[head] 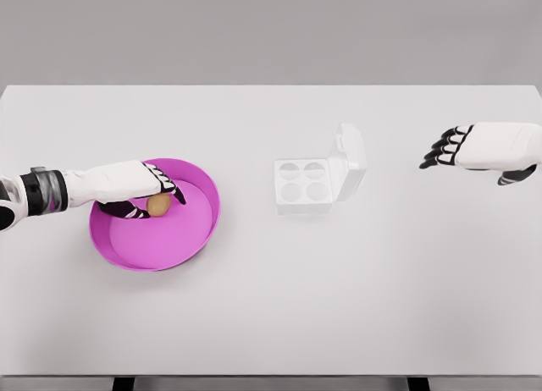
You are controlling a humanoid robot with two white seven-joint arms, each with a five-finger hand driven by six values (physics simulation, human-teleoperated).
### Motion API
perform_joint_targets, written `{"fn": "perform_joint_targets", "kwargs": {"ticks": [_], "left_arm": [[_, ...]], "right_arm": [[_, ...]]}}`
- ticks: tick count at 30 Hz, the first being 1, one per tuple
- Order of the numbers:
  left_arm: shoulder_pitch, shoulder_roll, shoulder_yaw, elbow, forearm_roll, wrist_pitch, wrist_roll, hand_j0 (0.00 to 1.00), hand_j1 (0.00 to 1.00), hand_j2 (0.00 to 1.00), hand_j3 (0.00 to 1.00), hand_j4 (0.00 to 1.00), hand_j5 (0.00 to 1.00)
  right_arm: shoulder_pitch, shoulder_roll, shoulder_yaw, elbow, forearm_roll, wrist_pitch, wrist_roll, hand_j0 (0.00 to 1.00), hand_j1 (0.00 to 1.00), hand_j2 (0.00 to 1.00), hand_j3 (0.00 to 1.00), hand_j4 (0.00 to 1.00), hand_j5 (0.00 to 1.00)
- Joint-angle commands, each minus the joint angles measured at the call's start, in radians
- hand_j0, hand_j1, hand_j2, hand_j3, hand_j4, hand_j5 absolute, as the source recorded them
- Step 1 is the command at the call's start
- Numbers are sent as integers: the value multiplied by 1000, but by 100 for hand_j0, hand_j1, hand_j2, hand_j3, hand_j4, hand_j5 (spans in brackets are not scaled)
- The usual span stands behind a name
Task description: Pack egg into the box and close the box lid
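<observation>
A brown egg (158,205) lies in the magenta bowl (193,239) at the left of the table. My left hand (157,194) reaches into the bowl from the left, its fingers curled over and around the egg. A white egg box (302,184) with four hollow cups stands in the middle of the table, its lid (351,161) tilted up and open on the right side. My right hand (449,148) hovers to the right of the box, well apart from it, fingers relaxed and holding nothing.
The white table (271,306) spreads wide around the bowl and the box. Its front edge runs along the bottom of the view and its back edge along the grey wall.
</observation>
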Motion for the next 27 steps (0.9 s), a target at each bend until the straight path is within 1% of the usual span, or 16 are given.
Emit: {"fn": "perform_joint_targets", "kwargs": {"ticks": [1,7,21,27], "left_arm": [[0,1,0,4,4,3,0,71,71,71,71,71,71],[2,-5,0,5,4,3,0,69,69,69,69,69,69],[-3,-5,3,-2,7,3,0,55,55,55,55,55,55],[-8,-5,3,-5,9,3,0,54,54,54,54,54,54]], "right_arm": [[0,-1,-1,0,-3,2,0,100,100,100,100,100,100],[0,0,-1,0,-5,2,0,100,100,100,100,100,100],[-2,5,-1,5,-5,2,0,100,100,100,100,100,100],[-3,5,-1,5,-5,2,0,100,100,100,100,100,100]]}}
